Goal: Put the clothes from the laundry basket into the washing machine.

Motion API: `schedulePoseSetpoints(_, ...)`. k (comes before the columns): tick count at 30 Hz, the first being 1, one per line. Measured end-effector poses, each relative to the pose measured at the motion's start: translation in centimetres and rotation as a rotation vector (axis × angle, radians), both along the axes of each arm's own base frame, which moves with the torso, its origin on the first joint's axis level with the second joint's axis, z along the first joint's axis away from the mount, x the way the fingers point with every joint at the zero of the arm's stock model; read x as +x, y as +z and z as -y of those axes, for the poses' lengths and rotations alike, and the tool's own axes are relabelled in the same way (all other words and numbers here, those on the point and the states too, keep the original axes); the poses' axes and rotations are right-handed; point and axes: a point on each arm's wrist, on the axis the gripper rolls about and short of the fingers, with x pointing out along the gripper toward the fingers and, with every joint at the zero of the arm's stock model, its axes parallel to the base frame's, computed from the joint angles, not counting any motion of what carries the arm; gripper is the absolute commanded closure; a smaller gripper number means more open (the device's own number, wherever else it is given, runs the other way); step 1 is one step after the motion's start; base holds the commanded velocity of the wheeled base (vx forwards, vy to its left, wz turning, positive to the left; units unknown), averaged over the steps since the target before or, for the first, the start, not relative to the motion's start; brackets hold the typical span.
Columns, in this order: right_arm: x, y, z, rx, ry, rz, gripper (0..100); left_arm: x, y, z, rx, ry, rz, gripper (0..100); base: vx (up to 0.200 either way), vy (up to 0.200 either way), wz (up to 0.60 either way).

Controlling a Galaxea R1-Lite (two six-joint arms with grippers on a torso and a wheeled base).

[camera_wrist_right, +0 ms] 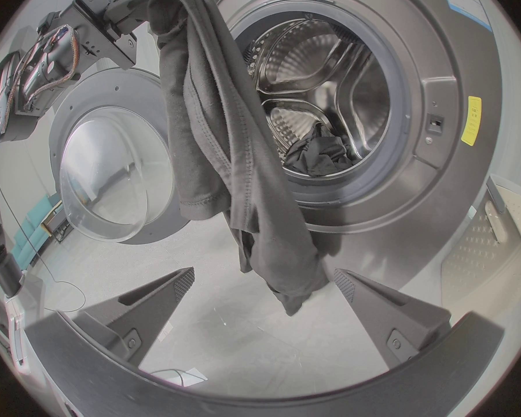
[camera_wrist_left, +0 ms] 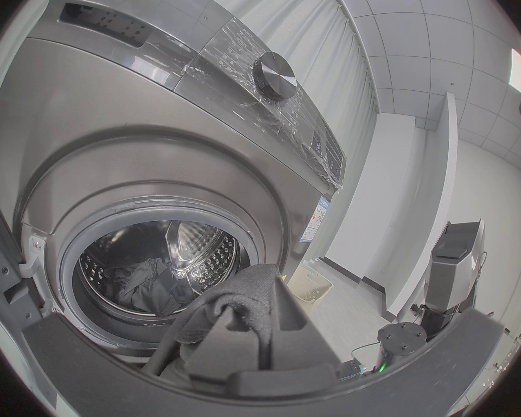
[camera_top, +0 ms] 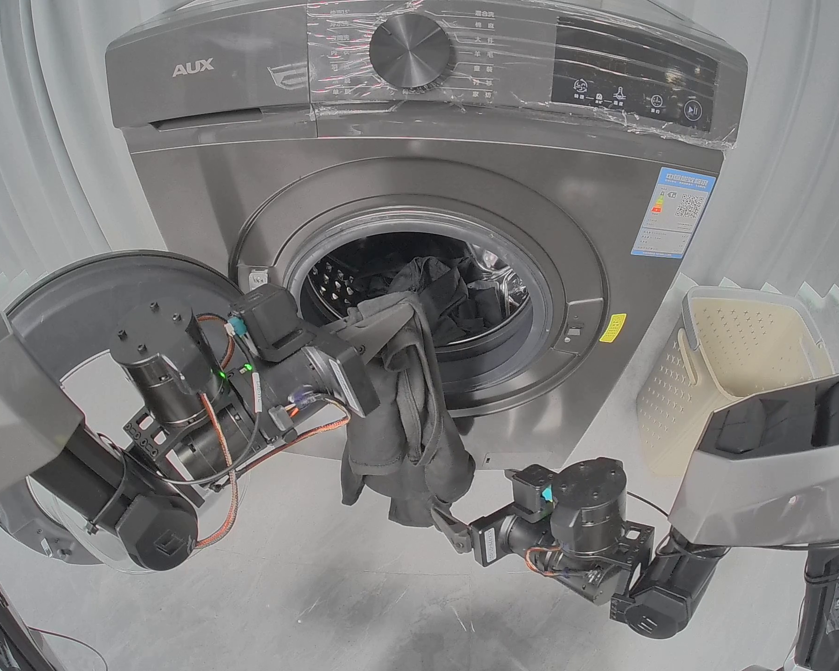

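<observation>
The dark shirt (camera_top: 408,421) is the thing at risk. The left gripper (camera_top: 371,367) has its fingers clamped on the top of it, at the lower left of the washing machine (camera_top: 531,170) opening in the middle of the head view. Nearly all the cloth hangs outside, draped down past the lower rim toward the floor (camera_top: 298,561). Only the pinched bunch is level with the opening, and none of it looks to be inside the drum, where other dark clothes (camera_top: 443,281) already lie. If the left fingers let go from here, the weight of the hanging part would most likely drag the shirt over the rim and onto the floor. Pushing it in by the top alone could leave the tail trailing over the rubber seal, where it might snag or later be trapped by the open door (camera_top: 93,300) at the left of the frame. The right gripper (camera_wrist_right: 266,302) sits low in the centre with its fingers wide apart, and the hem dangles about level with their tips. Whether cloth actually lies between them cannot be told, so closing now might catch only an edge or nothing. If it does grip, the two arms could stretch the shirt tight between them unless they move together. The laundry basket (camera_top: 746,295) stands at the right of the frame beside the machine, well apart from both grippers.
</observation>
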Motion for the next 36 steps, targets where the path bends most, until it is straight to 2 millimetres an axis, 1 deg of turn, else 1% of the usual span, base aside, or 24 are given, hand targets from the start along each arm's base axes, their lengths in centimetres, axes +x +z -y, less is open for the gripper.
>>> schedulePoseSetpoints(9, 2.5, -1.1, -1.4, 0.012, 0.009, 0.047, 0, 0.1, 0.0, 0.0, -0.001, 0.002, 0.001, 100, 0.000, 0.000, 0.00)
schedulePoseSetpoints(10, 2.8, -1.3, -1.4, 0.010, 0.005, 0.050, 100, 0.1, 0.1, 0.0, -0.002, 0.002, 0.003, 100, 0.000, 0.000, 0.00)
schedulePoseSetpoints(13, 3.5, -1.7, -1.5, 0.010, -0.004, 0.054, 100, 0.0, 0.1, 0.0, -0.003, 0.001, 0.003, 100, 0.000, 0.000, 0.00)
schedulePoseSetpoints(18, 5.1, -1.8, -1.5, 0.030, -0.027, 0.075, 100, 0.0, 0.2, -0.1, -0.006, 0.001, 0.006, 100, 0.000, 0.000, 0.00)
schedulePoseSetpoints(22, 5.7, -1.8, -1.5, 0.043, -0.027, 0.086, 100, -0.1, 0.3, -0.1, -0.006, 0.001, 0.006, 100, 0.000, 0.000, 0.00)
schedulePoseSetpoints(30, 5.5, -1.9, -1.5, 0.039, -0.022, 0.080, 100, -0.1, 0.2, -0.2, -0.005, 0.004, 0.005, 100, 0.000, 0.000, 0.00)
schedulePoseSetpoints(34, 4.8, -1.3, -1.0, 0.038, -0.008, 0.071, 100, -0.1, 0.1, -0.4, -0.004, 0.013, 0.005, 100, 0.000, 0.000, 0.00)
schedulePoseSetpoints(36, 4.2, -0.7, -0.6, 0.040, 0.006, 0.067, 100, 0.0, 0.0, -0.7, 0.000, 0.021, 0.003, 100, 0.000, 0.000, 0.00)
